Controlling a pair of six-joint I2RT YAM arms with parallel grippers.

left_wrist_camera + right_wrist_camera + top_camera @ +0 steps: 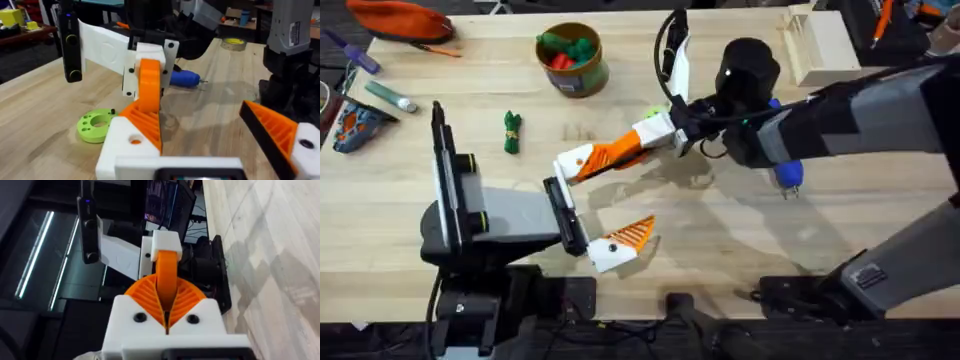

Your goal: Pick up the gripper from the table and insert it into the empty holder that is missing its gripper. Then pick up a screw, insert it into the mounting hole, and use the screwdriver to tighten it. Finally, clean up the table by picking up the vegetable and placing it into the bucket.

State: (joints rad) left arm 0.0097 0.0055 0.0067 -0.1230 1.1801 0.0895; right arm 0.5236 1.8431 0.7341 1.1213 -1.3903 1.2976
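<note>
Right gripper clamps orange gripper, pressed against left arm's empty holder; left gripper spread.

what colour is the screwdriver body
Blue, clearest in the left wrist view: the screwdriver lies on the table.

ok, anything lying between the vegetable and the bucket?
Nothing. The overhead view shows bare table between the vegetable and the bucket.
</note>
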